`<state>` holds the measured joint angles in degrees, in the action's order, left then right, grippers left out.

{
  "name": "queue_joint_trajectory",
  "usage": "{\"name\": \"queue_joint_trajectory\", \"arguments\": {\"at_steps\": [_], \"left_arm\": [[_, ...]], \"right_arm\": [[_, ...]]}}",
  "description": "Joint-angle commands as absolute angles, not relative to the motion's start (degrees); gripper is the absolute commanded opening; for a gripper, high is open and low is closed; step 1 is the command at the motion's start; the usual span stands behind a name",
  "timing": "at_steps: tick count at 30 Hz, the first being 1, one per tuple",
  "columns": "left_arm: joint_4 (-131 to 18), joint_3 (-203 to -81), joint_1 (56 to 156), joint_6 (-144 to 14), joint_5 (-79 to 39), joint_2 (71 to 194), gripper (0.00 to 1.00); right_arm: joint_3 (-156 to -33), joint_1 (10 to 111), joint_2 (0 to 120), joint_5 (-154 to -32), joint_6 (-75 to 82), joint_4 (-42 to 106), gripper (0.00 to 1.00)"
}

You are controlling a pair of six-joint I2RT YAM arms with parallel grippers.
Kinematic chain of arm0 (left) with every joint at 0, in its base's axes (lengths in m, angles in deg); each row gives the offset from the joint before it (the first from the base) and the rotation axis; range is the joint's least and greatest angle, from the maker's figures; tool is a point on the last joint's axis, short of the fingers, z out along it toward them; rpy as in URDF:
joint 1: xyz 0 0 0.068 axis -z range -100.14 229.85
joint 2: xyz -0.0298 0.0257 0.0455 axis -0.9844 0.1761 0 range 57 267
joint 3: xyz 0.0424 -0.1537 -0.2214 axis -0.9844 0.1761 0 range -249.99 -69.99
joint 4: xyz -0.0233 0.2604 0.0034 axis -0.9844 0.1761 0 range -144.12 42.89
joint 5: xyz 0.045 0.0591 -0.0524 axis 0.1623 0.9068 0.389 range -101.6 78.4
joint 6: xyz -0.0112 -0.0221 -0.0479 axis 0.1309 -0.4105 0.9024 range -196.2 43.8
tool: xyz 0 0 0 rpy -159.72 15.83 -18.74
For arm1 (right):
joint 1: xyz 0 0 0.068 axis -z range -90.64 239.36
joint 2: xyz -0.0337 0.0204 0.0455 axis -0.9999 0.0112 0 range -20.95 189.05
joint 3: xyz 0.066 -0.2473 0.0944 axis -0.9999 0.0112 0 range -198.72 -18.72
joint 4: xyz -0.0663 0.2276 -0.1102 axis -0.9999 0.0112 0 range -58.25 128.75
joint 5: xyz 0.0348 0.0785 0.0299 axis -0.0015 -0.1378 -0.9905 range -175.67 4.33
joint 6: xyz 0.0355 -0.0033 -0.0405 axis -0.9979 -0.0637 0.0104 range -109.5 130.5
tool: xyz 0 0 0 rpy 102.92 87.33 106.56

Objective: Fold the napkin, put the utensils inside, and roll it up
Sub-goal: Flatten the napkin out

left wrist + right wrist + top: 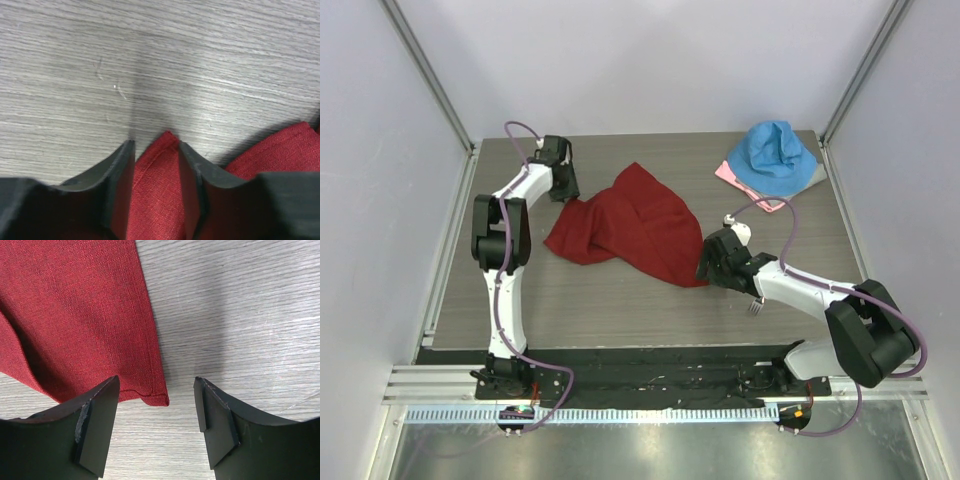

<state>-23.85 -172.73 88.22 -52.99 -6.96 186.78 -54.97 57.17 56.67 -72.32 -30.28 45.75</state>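
On the table (620, 315), centre: napkin (630, 230), dark red soft woven cloth, plain, rumpled into a rough triangle w/ ridges, not yet folded. Long axis approx left-to-right in top view, dipping toward the near-right end. At napkin's far-left corner: left hand (156, 146), narrow, black fingers (117, 175) either side of a peaked red corner filling the gap; can't tell if clamped tight. At napkin's near-right corner: right hand (156, 379), wide, astride the stitched hem corner, nothing pinched, corner nearer its right finger. So one hand per opposite corner, each right at its own end; neither nearer overall; judged set for a lift & spread along that axis. Just near-right of napkin, partly under right arm (800, 285): fork (753, 307), small, silver metal, only tines showing. Well off to napkin's far right: blue cloth (775, 150) heaped on pink cloth (735, 178). Under napkin: matte grey wood-grain.
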Motion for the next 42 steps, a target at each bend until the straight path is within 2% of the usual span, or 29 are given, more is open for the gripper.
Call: {"name": "queue_joint_trajectory", "arguments": {"at_steps": [1, 4, 5, 7, 8, 9, 13, 18, 24, 27, 29, 32, 42], "left_arm": [[-21.9, -169.8, 89.0, -53.6, -8.9, 186.2, 0.39], [-21.9, -169.6, 88.9, -53.8, -9.2, 186.6, 0.29], [-21.8, -169.7, 88.9, -53.9, -9.4, 186.9, 0.20], [-21.6, -169.5, 89.0, -54.0, -10.1, 186.9, 0.10], [-21.7, -169.5, 89.0, -54.0, -10.3, 186.6, 0.02], [-21.8, -169.5, 89.0, -54.0, -10.5, 186.5, 0.00], [-24.2, -167.9, 88.9, -53.2, -11.3, 184.2, 0.00], [-29.4, -163.4, 88.8, -51.6, -11.3, 176.5, 0.00], [-35.4, -156.2, 87.5, -50.3, -11.1, 167.0, 0.00], [-36.5, -154.3, 87.0, -50.1, -10.5, 162.7, 0.00], [-36.8, -153.6, 86.7, -50.1, -10.2, 159.8, 0.00], [-37.7, -152.1, 86.2, -50.1, -9.1, 155.5, 0.00], [-41.3, -150.9, 82.7, -51.7, -2.8, 134.6, 0.00]], "right_arm": [[-56.5, 56.7, 56.7, -71.3, -31.3, 44.8, 0.69], [-56.5, 56.5, 56.7, -71.3, -31.4, 44.7, 0.69], [-56.4, 56.5, 56.7, -71.3, -31.3, 44.7, 0.69], [-56.4, 56.5, 56.7, -71.3, -31.3, 44.6, 0.69], [-56.4, 56.4, 56.7, -71.8, -31.3, 44.3, 0.68], [-56.4, 56.4, 56.7, -72.0, -31.3, 44.4, 0.68], [-56.1, 56.2, 56.8, -72.7, -31.5, 44.2, 0.65], [-54.9, 56.2, 57.6, -73.5, -32.1, 42.7, 0.51], [-55.8, 56.2, 60.8, -74.3, -31.7, 40.7, 0.44], [-56.5, 56.2, 62.0, -74.3, -30.8, 40.4, 0.31], [-57.2, 56.3, 61.8, -73.9, -30.2, 40.4, 0.14], [-59.3, 56.2, 60.0, -72.0, -27.9, 42.0, 0.02], [-75.4, 56.2, 46.9, -55.8, -15.9, 53.1, 0.01]]}}
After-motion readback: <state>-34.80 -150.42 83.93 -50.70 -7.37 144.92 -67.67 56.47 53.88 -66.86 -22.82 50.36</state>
